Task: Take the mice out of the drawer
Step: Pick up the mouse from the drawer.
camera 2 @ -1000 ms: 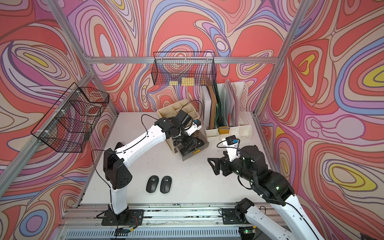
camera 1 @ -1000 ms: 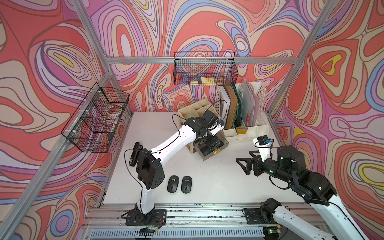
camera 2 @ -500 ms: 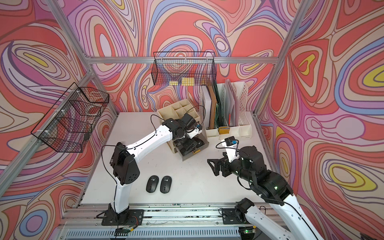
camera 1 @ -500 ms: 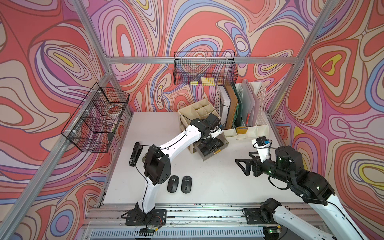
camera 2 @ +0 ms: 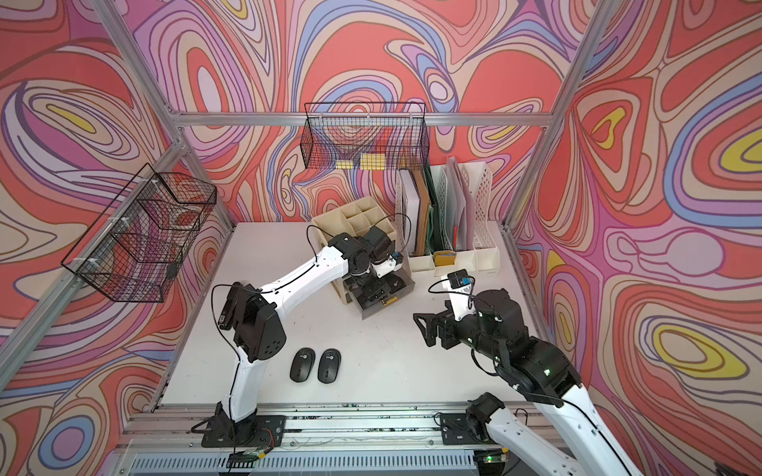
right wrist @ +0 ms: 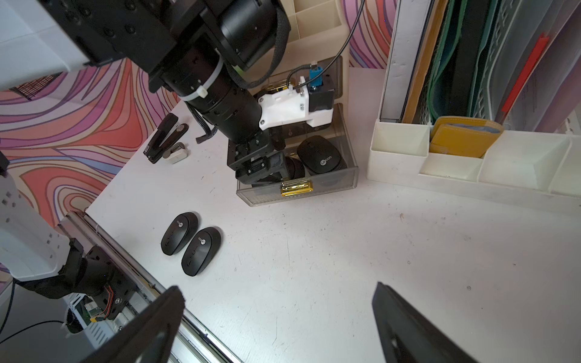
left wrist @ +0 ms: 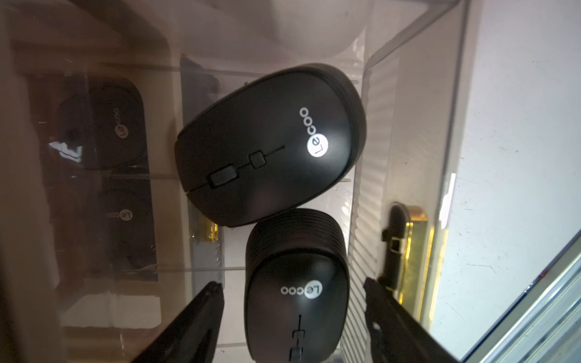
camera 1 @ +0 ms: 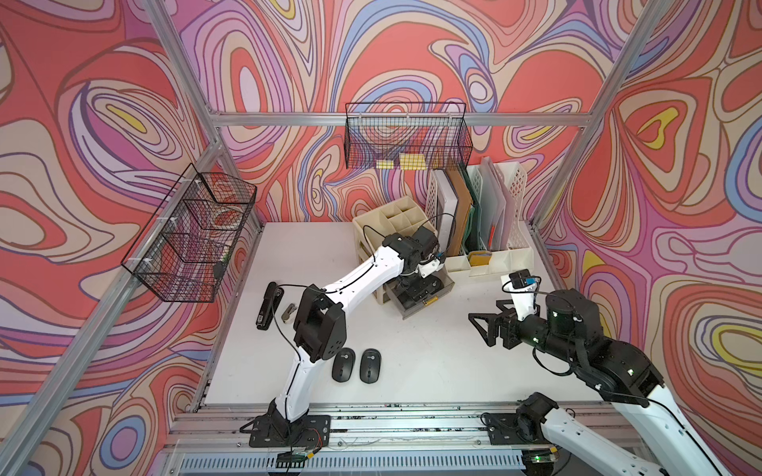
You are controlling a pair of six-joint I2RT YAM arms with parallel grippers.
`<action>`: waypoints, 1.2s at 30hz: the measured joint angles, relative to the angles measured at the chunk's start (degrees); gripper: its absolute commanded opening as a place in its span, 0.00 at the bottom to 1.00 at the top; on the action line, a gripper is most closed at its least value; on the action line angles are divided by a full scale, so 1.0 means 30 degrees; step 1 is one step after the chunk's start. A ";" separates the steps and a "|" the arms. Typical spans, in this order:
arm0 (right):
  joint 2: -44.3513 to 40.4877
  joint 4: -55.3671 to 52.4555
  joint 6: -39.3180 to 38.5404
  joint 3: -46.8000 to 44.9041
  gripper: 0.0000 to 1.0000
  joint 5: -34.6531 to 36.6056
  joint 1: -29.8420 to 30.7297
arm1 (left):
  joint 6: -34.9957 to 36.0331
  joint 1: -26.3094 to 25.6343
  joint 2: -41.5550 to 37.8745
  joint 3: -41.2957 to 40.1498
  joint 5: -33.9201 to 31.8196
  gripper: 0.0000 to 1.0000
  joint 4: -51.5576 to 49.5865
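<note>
Your left gripper [left wrist: 292,287] is down inside the drawer [right wrist: 333,188], which stands pulled out of the cream organiser [camera 1: 371,224]. Its jaws are apart and straddle a black mouse [left wrist: 297,301]. There is a finger [left wrist: 201,314] on each side, and a strip of drawer floor shows between each finger and the mouse, so nothing is gripped. Just past the fingertips a second mouse [left wrist: 267,147] lies askew, its edge touching the one between the jaws. The gold handle [left wrist: 408,248] sits just outside 1 finger, on the drawer's front wall. On the side away from the handle, 2 more dark shapes [left wrist: 103,125] bearing the same logo show dimly through the smoky plastic. You cannot tell whether they lie in this drawer.

Your right gripper [right wrist: 275,295] hangs over the bare table [camera 1: 433,358], jaws wide and holding nothing, well apart from the drawer. Ahead of it, toward the left arm's base, 2 mice [right wrist: 201,251] lie side by side on the table, nearly touching.
</note>
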 measured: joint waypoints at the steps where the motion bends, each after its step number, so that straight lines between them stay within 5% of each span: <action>1: 0.0000 0.0000 0.0000 0.0000 0.98 0.0044 0.0000 | 0.0058 0.0007 0.0058 0.0029 0.0015 0.76 -0.0066; 18: -0.0029 0.0000 0.0109 0.0000 0.98 0.0408 0.0000 | -0.0670 0.0073 0.0430 0.0044 -0.1384 0.65 0.0153; 25: -0.0029 0.0000 0.0226 -0.0007 0.98 0.0495 0.0000 | -0.0969 0.0087 0.0277 -0.0189 -0.1333 0.85 0.0437; 36: -0.0080 0.0007 0.0372 -0.0153 0.98 0.0539 0.0000 | -0.0991 0.0087 0.0270 -0.0350 -0.1122 0.83 0.0619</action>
